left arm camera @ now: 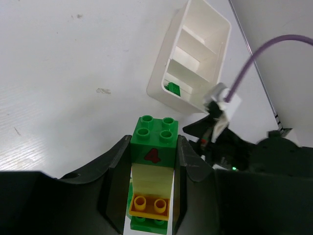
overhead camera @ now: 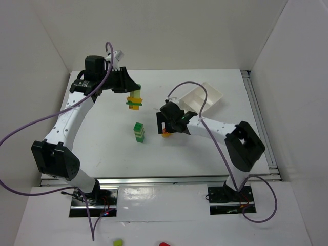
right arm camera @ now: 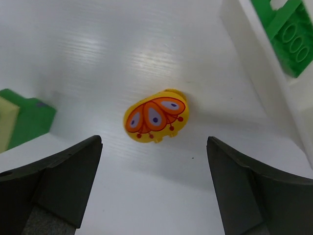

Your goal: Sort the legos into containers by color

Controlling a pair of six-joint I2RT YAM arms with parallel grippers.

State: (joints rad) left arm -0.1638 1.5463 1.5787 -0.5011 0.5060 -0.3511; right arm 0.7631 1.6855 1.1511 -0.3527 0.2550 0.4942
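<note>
Jaws of your left gripper (left arm camera: 152,147) are clamped on a green-topped brick column (left arm camera: 152,137) held high above the table, left of centre. Mid-table, a green stack (overhead camera: 139,131) stands loose. Your right gripper (right arm camera: 154,147) hangs spread wide over the yellow butterfly brick (right arm camera: 155,119), which lies centred between its jaws, long axis roughly jaw to jaw. The white tray (right arm camera: 254,68) sits just right.

Bright, even overhead light, soft short shadows; right wrist view shows glare on the table (right arm camera: 146,58) toward twelve o'clock.
</note>
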